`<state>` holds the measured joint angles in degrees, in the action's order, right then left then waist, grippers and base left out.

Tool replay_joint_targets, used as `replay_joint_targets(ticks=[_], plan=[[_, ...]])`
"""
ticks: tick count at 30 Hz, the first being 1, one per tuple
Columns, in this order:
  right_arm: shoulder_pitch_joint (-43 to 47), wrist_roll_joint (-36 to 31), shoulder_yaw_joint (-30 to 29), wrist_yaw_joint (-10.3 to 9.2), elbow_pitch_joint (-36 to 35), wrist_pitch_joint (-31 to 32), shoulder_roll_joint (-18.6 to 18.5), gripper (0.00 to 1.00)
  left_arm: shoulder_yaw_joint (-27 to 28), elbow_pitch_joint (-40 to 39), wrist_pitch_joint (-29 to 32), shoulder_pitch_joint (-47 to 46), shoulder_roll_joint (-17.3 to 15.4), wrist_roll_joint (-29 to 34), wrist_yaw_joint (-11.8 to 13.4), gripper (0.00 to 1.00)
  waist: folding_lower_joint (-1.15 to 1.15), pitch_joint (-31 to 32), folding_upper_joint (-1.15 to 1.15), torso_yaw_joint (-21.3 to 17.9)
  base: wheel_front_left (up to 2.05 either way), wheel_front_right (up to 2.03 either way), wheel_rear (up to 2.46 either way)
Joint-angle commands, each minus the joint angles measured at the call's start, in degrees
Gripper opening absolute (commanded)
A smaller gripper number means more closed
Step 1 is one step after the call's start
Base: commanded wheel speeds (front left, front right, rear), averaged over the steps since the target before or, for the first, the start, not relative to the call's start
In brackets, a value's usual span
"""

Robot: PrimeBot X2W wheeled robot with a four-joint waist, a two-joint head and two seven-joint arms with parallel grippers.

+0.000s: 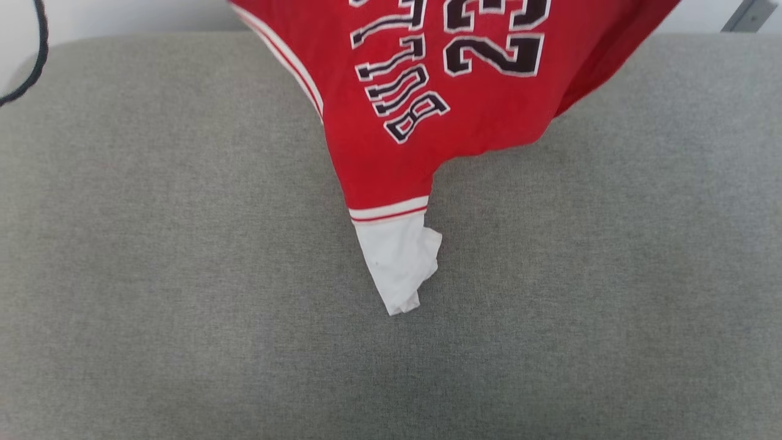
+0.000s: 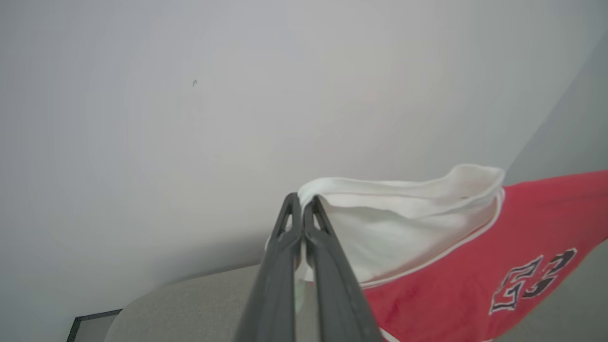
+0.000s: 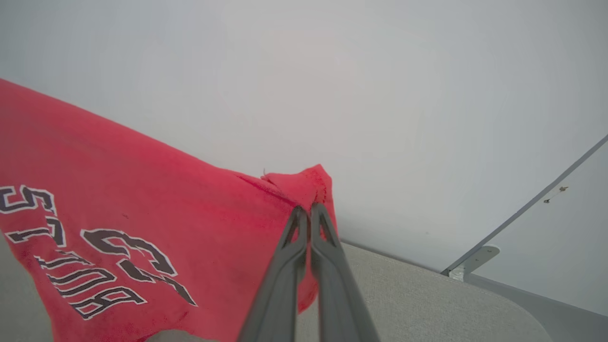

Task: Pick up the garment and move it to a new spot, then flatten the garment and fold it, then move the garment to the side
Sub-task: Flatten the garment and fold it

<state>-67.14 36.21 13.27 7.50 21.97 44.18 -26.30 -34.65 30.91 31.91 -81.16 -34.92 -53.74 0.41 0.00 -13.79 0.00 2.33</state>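
Over the grey bench (image 1: 183, 275) we hold the garment (image 1: 391, 165), left gripper (image 2: 302, 199) pinching its white sleeve (image 2: 403, 228), right gripper (image 3: 309, 209) a red corner (image 3: 304, 183).

Garment (image 1: 391, 165), red cloth: black white-outlined lettering (image 1: 400, 85) reads "BULLS", sideways in the head view, final letter cut by the view's top edge. Number (image 1: 493, 55) "23" beside it, same style, also sideways.

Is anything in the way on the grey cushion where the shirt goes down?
Nothing visible. The left hand and right hand pinch the shirt, which hangs over the cushion, its white sleeve dangling. A black cable hangs beyond the far left corner.
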Motion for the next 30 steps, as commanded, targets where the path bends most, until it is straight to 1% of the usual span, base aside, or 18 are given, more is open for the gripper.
replay_joint_targets(ticks=[1, 4, 5, 7, 8, 9, 10, 11, 15, 16, 18, 21, 23, 26, 30], plan=[[-2.02, -1.76, -0.48, -0.02, 1.63, -1.85, 1.04, 0.00, 0.04, 2.12, -2.02, -1.83, 1.03, 0.96, -0.49, 0.00, 0.00, -1.66, 0.00, -0.14, 0.00, 0.00, 0.00], [-5.82, -4.85, -0.97, -0.02, 5.48, -6.27, 3.33, 0.00, 0.05, 5.67, -6.97, -5.05, 3.00, 3.17, -1.07, 0.00, 0.00, -3.93, 0.00, -0.24, 0.00, 0.00, 0.00], [-7.34, -6.18, -1.05, -0.02, 6.93, -8.55, 4.15, 0.00, 0.28, 7.04, -8.91, -6.17, 3.77, 3.51, -0.93, 0.00, 0.00, -4.73, 0.00, -0.31, 0.00, 0.00, 0.00], [-10.11, -8.71, -0.76, -0.02, 10.24, -12.89, 5.65, 0.00, 0.00, 9.37, -13.94, -8.93, 4.80, 6.21, -0.47, 0.00, 0.00, -6.15, 0.00, -0.32, 0.00, 0.00, 0.00], [-11.88, -10.43, -0.75, -0.02, 11.66, -16.13, 6.22, 0.00, -0.03, 10.52, -16.69, -10.37, 5.33, 7.24, -0.56, 0.00, 0.00, -6.87, 0.00, -0.39, 0.00, 0.00, 0.00], [-11.88, -10.43, -0.75, -0.02, 11.66, -16.13, 6.22, 0.00, -0.03, 10.52, -16.69, -10.37, 5.33, 7.24, -0.56, 0.00, 0.00, -6.87, 0.00, -0.39, 0.00, 0.00, 0.00], [-13.66, -11.80, -1.17, -0.02, 13.38, -19.22, 6.89, 0.00, 0.07, 11.52, -20.08, -12.16, 5.80, 8.49, -0.60, 0.00, 0.00, -7.53, 0.00, -0.41, 0.00, 0.00, 0.00], [-15.07, -13.51, -1.39, -0.02, 15.15, -22.46, 7.61, 0.00, 0.38, 12.66, -23.37, -13.80, 6.22, 9.69, -0.04, 0.00, 0.00, -8.11, 0.00, -0.44, 0.00, 0.00, 0.00], [-20.27, -20.90, -2.36, -0.02, 20.43, -39.02, 9.33, 0.00, 0.90, 15.95, -38.12, -18.99, 7.93, 14.06, 0.49, 0.00, 0.00, -9.85, 0.00, -0.17, 0.00, 0.00, 0.00], [-21.19, -22.32, -2.59, -0.02, 22.05, -42.01, 9.74, 0.00, 1.00, 16.44, -41.96, -20.10, 8.33, 14.77, 0.39, 0.00, 0.00, -10.14, 0.00, -0.06, 0.00, 0.00, 0.00], [-22.67, -25.12, -2.23, -0.02, 24.90, -46.87, 10.51, 0.00, 1.14, 17.76, -45.41, -21.37, 9.04, 15.90, -0.47, 0.00, 0.00, -10.42, 0.00, 0.23, 0.00, 0.00, 0.00], [-22.95, -26.93, -0.78, -0.02, 30.04, -49.45, 11.57, 0.00, 1.01, 19.64, -46.73, -20.18, 9.73, 16.58, -3.21, 0.00, 0.00, -10.53, 0.00, 0.61, 0.00, 0.00, 0.00], [-21.92, -26.45, 0.55, -0.02, 33.56, -48.28, 11.95, 0.00, -0.28, 21.92, -46.85, -17.88, 9.89, 17.02, -4.90, 0.00, 0.00, -10.35, 0.00, 0.92, 0.00, 0.00, 0.00], [-19.42, -23.95, 3.38, -0.02, 37.40, -46.00, 12.87, 0.00, -2.04, 25.80, -43.20, -13.92, 10.68, 15.13, -6.72, 0.00, 0.00, -9.76, 0.00, 1.27, 0.00, 0.00, 0.00], [-14.79, -18.05, 6.62, -0.02, 39.68, -41.84, 12.90, 0.00, -3.90, 28.58, -36.01, -7.95, 11.31, 11.95, -7.70, 0.00, 0.00, -8.68, 0.00, 2.08, 0.00, 0.00, 0.00]])
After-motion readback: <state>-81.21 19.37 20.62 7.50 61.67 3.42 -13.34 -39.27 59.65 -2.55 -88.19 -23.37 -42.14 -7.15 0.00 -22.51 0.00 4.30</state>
